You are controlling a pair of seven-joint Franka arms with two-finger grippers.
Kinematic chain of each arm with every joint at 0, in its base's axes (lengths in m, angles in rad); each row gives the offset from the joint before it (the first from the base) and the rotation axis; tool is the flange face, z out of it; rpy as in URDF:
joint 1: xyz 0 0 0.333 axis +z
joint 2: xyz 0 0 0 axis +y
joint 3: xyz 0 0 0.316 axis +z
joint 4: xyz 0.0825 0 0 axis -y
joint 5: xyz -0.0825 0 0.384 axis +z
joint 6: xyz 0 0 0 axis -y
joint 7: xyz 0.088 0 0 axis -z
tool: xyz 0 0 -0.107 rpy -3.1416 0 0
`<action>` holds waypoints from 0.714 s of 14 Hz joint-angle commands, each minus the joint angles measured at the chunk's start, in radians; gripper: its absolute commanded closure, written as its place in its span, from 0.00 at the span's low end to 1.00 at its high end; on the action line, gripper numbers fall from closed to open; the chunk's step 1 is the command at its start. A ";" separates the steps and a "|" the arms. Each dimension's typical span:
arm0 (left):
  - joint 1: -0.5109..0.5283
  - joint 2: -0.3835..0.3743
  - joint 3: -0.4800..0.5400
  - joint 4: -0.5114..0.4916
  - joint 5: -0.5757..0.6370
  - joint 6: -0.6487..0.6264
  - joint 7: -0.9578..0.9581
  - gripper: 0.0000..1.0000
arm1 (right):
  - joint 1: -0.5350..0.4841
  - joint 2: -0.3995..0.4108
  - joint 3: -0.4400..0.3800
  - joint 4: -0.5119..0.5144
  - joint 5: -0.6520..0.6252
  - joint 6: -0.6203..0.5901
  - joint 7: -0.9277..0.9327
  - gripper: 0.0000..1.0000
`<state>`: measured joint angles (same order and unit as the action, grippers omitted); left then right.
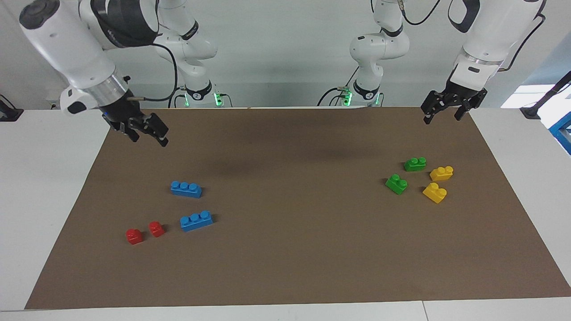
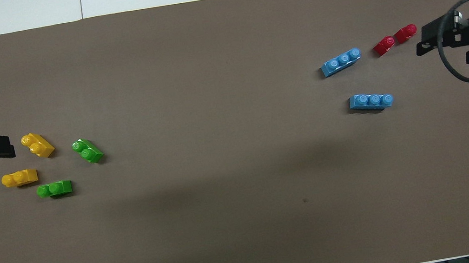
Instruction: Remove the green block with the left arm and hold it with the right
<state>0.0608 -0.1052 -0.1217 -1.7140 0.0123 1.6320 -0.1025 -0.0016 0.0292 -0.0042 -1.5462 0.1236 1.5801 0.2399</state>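
This is a robotics lab. Two white jointed robot arms (image 1: pixel 134 26) stand bolted at one edge of a white desk (image 1: pixel 44 178), each base lit by a small green light and fed by black cables. A plain brown mat (image 1: pixel 290 249) covers most of the desk as a work surface. On it lie only toy bricks sorted by colour: green (image 1: pixel 396 183), yellow (image 1: pixel 435 192), blue (image 1: pixel 196 220) and red (image 1: pixel 134 236), set out like test pieces. The wall (image 1: pixel 276 53) by the arms is bare and pale, with no household furnishing. Both cameras look down on the desk from high mounts, as in a recording setup.
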 commanded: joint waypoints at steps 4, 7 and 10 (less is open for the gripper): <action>0.011 0.004 -0.001 0.024 -0.051 -0.032 -0.049 0.00 | 0.006 -0.135 0.004 -0.040 -0.110 -0.111 -0.157 0.00; 0.013 0.002 -0.001 0.025 -0.051 -0.035 -0.045 0.00 | 0.003 -0.147 0.004 -0.037 -0.142 -0.160 -0.238 0.00; 0.013 0.001 -0.001 0.024 -0.051 -0.035 -0.042 0.00 | -0.004 -0.152 0.003 -0.041 -0.148 -0.160 -0.215 0.00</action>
<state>0.0615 -0.1052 -0.1194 -1.7085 -0.0224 1.6228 -0.1398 0.0064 -0.1015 -0.0054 -1.5597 -0.0035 1.4182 0.0338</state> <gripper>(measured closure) 0.000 0.000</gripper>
